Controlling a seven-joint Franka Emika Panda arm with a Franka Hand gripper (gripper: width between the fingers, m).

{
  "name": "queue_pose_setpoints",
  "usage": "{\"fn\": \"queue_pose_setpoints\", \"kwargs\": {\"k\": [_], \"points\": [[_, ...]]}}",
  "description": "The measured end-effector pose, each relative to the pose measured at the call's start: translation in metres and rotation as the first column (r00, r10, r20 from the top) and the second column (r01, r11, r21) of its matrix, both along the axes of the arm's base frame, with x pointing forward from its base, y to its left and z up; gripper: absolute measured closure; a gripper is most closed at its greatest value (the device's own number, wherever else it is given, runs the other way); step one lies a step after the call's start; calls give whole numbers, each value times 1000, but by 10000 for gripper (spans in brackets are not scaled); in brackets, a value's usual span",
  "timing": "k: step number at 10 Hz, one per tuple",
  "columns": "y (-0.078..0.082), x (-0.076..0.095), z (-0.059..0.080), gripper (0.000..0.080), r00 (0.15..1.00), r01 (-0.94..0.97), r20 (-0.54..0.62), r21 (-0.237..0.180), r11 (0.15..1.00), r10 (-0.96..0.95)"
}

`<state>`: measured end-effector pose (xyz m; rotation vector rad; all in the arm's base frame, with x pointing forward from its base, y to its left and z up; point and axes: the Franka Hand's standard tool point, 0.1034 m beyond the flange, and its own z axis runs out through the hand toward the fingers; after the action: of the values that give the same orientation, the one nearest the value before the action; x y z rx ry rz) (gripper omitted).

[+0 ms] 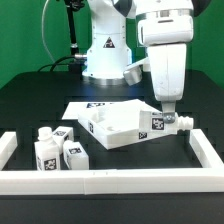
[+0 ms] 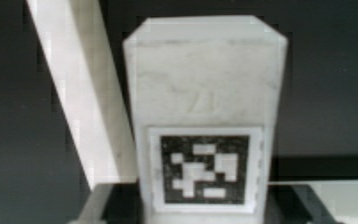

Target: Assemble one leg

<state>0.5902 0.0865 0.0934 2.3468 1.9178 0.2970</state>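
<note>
Currently, item one: the leg, a white post bearing a black-and-white tag, is gripped between the clenched fingers of the hand, beside the corner of the tabletop slab at the exterior view's right. Spare legs are grouped on the black bench at the exterior view's left.
</note>
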Motion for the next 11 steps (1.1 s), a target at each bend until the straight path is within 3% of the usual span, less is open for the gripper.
{"fn": "queue_pose_setpoints", "kwargs": {"k": [2,3,7,9,11], "points": [[18,-53,5,515,999,37,-24,2,999,-37],[20,-62,5,515,1000,24,0,11,1000,-24],[16,-64,3,515,1000,9,13,12,1000,-9],[29,-72,6,515,996,-86,10,-6,996,86],[40,-112,-4,515,969,-244,-42,-39,969,242]]}}
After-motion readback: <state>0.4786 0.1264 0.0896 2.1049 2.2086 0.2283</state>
